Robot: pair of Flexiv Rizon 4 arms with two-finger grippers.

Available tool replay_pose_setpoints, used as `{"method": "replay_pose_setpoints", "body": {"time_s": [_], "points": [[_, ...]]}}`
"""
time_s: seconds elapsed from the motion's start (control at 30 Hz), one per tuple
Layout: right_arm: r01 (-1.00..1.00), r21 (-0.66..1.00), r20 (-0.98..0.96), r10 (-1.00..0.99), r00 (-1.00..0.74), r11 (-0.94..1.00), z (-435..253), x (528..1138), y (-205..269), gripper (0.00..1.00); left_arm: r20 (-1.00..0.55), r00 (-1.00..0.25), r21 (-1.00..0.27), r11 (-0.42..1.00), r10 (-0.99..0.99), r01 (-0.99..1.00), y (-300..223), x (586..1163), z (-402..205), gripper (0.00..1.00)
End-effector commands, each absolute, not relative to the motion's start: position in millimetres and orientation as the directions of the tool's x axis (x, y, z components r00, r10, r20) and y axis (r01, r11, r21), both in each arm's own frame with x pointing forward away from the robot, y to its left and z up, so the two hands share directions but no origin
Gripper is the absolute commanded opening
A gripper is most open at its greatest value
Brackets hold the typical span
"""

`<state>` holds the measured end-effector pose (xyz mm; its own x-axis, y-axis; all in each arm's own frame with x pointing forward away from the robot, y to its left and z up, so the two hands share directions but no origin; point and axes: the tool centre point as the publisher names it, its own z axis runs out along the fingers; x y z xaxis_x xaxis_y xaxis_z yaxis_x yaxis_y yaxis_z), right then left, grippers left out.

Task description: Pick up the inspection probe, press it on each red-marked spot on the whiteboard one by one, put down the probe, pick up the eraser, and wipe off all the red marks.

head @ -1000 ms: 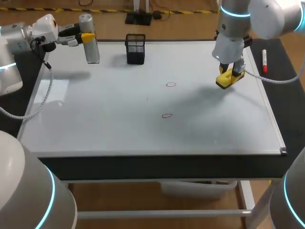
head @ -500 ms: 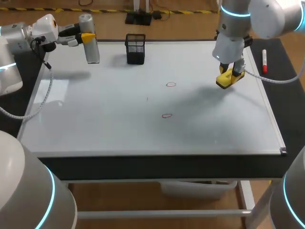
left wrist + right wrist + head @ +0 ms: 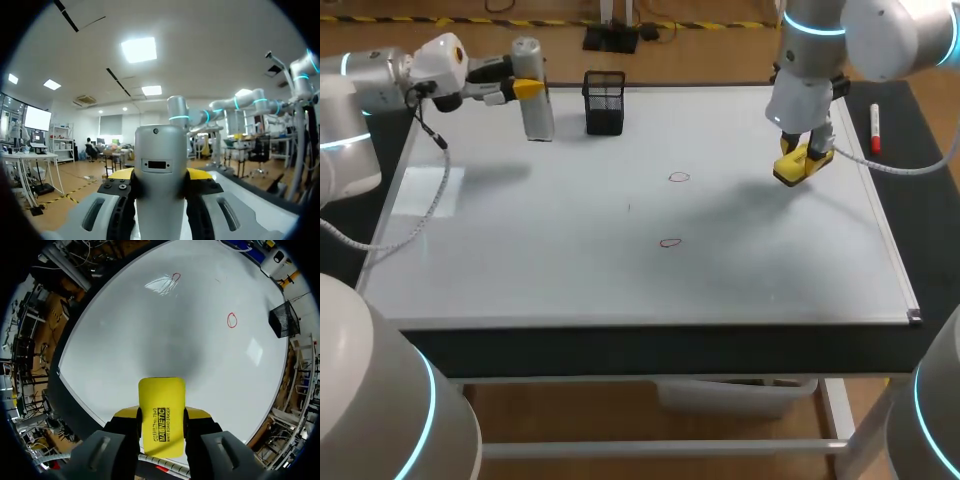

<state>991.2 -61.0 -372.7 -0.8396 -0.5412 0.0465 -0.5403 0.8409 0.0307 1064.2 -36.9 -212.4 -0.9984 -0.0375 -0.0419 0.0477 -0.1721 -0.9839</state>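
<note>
Whiteboard [image 3: 520,260] far edge, probe [image 3: 538,115] upright, long axis vertical, in left tool [image 3: 530,88]

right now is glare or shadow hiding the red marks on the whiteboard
Head view: no; shadow of the right gripper falls beside the farther red mark, the nearer red mark evenly lit. Right wrist view: a glare patch brushes the nearer one, still legible.

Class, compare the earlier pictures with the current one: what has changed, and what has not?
The left claw, shut on the probe, carried it sideways toward the black mesh holder. The right claw stayed put, shut on the eraser, and both red marks remain on the whiteboard.
</note>
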Motion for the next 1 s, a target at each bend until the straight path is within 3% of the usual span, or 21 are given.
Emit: {"method": "replay_pose_setpoints", "body": {"time_s": [0.03, 0.4, 1.0], "points": [[-0.542, 0.029, 0.05, -0.542, -0.839, 0.84, -372.0, 992.2, -61.2, 0.0, -0.041, -0.999, -0.984, -0.175, -0.018, 0.043, -58.0, 1052.4, -208.4, 0.0], [-0.542, 0.029, 0.05, -0.542, -0.839, 0.84, -372.0, 992.2, -61.2, 0.0, -0.009, -0.994, -0.982, -0.187, 0.107, -0.011, -126.0, 1017.9, -211.9, 0.0], [-0.542, 0.029, 0.05, -0.542, -0.839, 0.84, -372.0, 992.2, -61.2, 0.0, 0.007, -0.977, -0.981, -0.19, 0.215, -0.048, -204.0, 1008.4, -226.9, 0.0]]}}
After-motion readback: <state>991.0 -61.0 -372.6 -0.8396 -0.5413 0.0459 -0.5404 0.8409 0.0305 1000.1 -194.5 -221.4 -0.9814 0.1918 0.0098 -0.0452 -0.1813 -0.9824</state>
